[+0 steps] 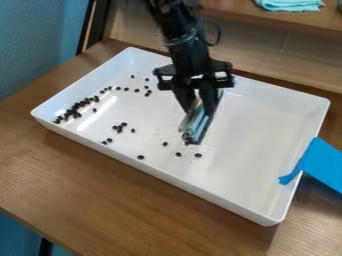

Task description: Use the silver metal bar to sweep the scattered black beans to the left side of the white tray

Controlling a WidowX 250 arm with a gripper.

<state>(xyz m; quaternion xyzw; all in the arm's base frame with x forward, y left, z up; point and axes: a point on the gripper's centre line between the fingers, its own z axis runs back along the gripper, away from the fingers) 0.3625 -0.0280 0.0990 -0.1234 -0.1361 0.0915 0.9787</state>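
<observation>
Brown table (100, 185) holds a white tray (260, 130) of scattered black beans (198, 155); my tool (193, 134) is closed on a pale blue bundle (196, 122).

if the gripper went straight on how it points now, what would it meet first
Likely the floor of the white tray, with the pale blue item in the gripper touching first; depth is unclear.

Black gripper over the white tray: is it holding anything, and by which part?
The gripper holds a pale blue item, its kind unclear, by the upper part; the lower end points down into the tray.
</observation>
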